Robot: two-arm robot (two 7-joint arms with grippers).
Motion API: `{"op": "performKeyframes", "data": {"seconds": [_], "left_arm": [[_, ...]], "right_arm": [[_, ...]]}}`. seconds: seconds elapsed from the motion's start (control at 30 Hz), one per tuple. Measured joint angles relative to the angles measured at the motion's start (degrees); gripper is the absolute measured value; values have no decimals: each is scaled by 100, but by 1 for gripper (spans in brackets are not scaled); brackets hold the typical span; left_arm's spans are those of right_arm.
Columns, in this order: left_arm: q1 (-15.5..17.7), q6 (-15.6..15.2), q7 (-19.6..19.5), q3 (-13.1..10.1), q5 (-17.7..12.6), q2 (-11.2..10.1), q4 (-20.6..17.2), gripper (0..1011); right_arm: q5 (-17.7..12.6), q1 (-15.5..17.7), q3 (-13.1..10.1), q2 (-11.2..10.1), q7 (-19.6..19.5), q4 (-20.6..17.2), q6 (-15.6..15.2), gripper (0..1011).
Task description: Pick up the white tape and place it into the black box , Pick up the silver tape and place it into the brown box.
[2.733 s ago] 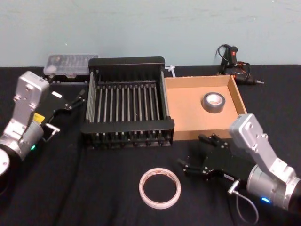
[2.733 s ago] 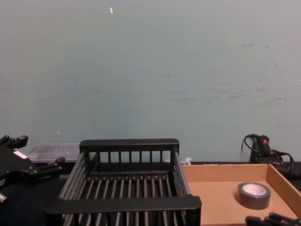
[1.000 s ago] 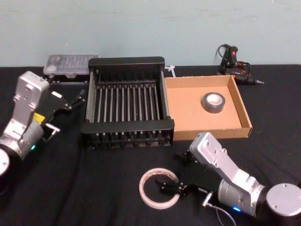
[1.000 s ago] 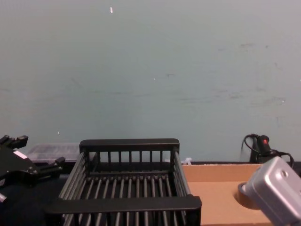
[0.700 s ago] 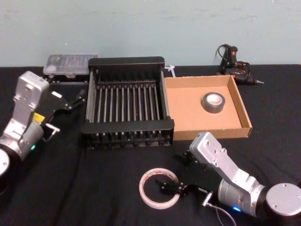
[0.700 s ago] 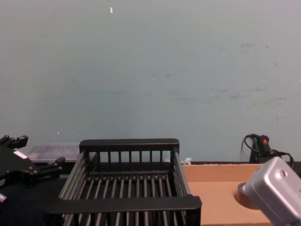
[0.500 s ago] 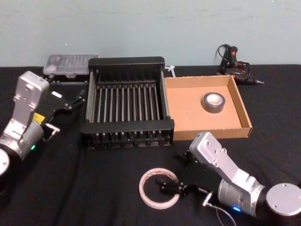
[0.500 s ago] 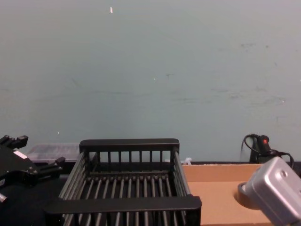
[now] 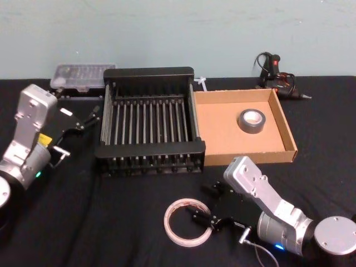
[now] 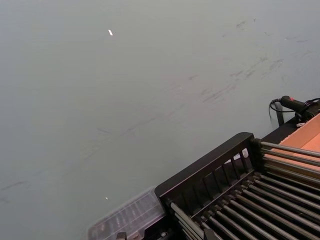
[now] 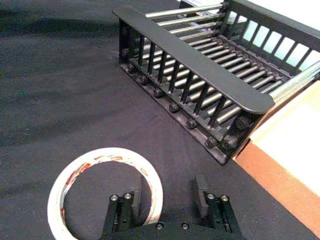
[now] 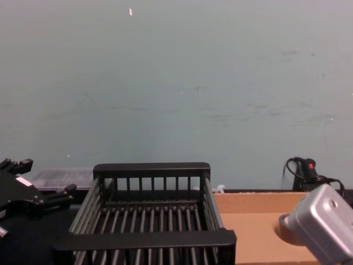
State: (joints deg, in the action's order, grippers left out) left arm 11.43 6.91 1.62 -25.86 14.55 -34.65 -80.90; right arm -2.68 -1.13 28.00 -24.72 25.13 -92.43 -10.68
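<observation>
Your right pincer (image 9: 203,204) is spread wide, straddling the rim of the white tape (image 9: 188,222) lying flat on the desk (image 9: 111,222) just in front of the black box (image 9: 150,129), while your left pincer (image 9: 92,115) is parked left of that box, its fingers wide open.

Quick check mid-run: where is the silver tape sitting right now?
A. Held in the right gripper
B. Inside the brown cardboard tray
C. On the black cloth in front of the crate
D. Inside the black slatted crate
B. The silver tape lies flat on the floor of the brown box, while the right gripper is down at the white tape on the cloth.
</observation>
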Motion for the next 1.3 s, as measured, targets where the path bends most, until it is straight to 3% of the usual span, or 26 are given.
{"op": "performKeyframes", "data": {"seconds": [0.33,0.43,0.5,0.67,1.17,1.3], "left_arm": [[0,0,0,0,0,0,0,1001],[0,0,0,0,0,0,0,1001],[0,0,0,0,0,0,0,1001],[0,0,0,0,0,0,0,1001],[0,0,0,0,0,0,0,1001],[0,0,0,0,0,0,0,1001]], "right_arm": [[0,0,0,0,-4,-3,4,364],[-1,0,0,0,-6,-3,4,303],[-1,0,0,0,-6,-3,4,204],[-1,0,0,0,-7,-3,4,87],[-1,0,0,0,-6,-3,4,87],[-47,29,-41,-5,9,-3,135,87]]}}
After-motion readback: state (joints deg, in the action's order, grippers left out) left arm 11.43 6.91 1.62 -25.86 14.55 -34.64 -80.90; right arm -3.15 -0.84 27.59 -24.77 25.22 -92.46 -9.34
